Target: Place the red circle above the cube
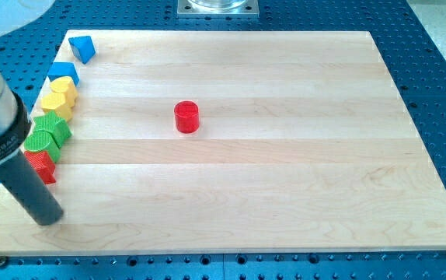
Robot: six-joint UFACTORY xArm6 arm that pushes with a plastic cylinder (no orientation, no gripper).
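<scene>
My tip (46,218) rests on the wooden worktop (285,194) at its near left corner, the dark rod rising up and to the left out of view; the arm carries no pincer, so there is no opening or closing to report. The red circle (186,117), an upright red cylinder, stands alone near the centre of the worktop, well apart from my tip and from every other block. The remaining blocks line the left edge. Farthest is a blue block (83,48), tilted, set apart from the rest. Nearer comes a second blue block (64,73), touching a yellow block (60,96). Next are two green blocks (49,134), crowded together. A red block (41,166) lies nearest, partly hidden by the rod, just beyond my tip. Their exact shapes cannot be made out. A grey metal base (217,8) sits beyond the far edge.
</scene>
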